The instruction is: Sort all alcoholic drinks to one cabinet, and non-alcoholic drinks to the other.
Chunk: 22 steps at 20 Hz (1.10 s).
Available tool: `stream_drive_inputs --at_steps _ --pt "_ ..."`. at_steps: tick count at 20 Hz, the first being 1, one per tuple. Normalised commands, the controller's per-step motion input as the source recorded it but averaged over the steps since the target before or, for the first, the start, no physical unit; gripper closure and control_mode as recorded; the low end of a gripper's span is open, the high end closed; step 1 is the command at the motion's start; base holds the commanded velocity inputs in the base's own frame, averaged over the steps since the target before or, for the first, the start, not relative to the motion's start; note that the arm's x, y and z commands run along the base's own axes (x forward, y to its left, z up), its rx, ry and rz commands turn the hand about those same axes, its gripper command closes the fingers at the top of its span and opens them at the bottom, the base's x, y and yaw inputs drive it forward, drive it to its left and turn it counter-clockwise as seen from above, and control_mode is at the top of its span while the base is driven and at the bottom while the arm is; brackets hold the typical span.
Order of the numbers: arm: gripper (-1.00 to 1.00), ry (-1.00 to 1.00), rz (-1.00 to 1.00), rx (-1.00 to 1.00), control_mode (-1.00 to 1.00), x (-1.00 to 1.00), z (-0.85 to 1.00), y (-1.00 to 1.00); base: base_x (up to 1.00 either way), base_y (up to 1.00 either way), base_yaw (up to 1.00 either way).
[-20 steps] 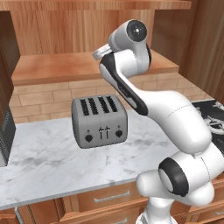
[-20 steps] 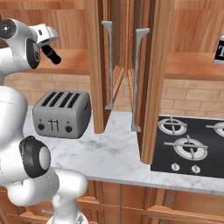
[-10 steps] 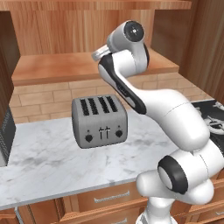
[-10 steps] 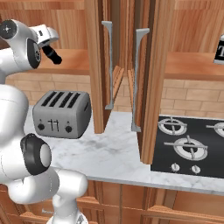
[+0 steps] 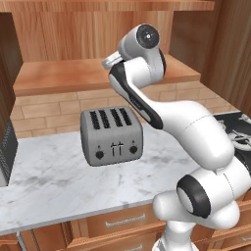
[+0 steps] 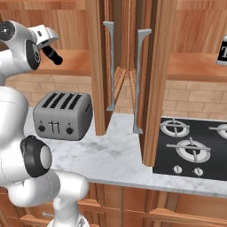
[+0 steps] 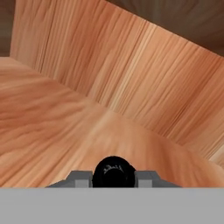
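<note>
My gripper [image 6: 48, 49] is shut on a small black cola-shaped bottle [image 6: 53, 55], one of the non-alcoholic drinks. It holds the bottle tilted, just above the wooden shelf [image 5: 63, 74] of the open left cabinet. In the hand view the bottle's round black top [image 7: 113, 171] sits between the grey fingers [image 7: 81, 177], with the shelf [image 7: 48, 127] and the cabinet's back wall [image 7: 131, 65] ahead. At the far right, a black-labelled bottle [image 6: 223, 51] stands on the right cabinet's shelf [image 6: 190, 66]. It is cut off by the picture's edge.
A grey four-slot toaster [image 5: 112, 136] stands on the marble counter [image 5: 54, 181] below the left cabinet. Two open cabinet doors [image 6: 98, 66] [image 6: 153, 84] with grey bar handles [image 6: 109, 66] jut out over the counter. A black gas hob [image 6: 190, 148] lies to the right.
The hand and the black bottle have shifted only slightly over the left cabinet's shelf. The grip is unchanged.
</note>
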Motion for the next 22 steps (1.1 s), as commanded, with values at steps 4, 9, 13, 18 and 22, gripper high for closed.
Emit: stream_drive_inputs --at_steps 4,9,13,18,22 --pt "1.0 0.0 0.01 0.0 -1.0 0.15 -0.06 0.0 0.0 0.0 0.0" --pt "1.0 0.0 0.01 0.0 -1.0 0.22 0.0 -0.02 0.0 0.0 0.0" --pt "-1.0 0.0 0.02 0.0 -1.0 0.23 0.0 -0.01 0.0 0.0 0.0" --pt "-1.0 0.0 0.02 0.01 -1.0 0.22 0.0 -0.04 0.0 0.0 0.0" --pt "-1.0 0.0 0.02 0.01 -1.0 0.16 -0.01 -0.07 0.0 0.0 0.0"
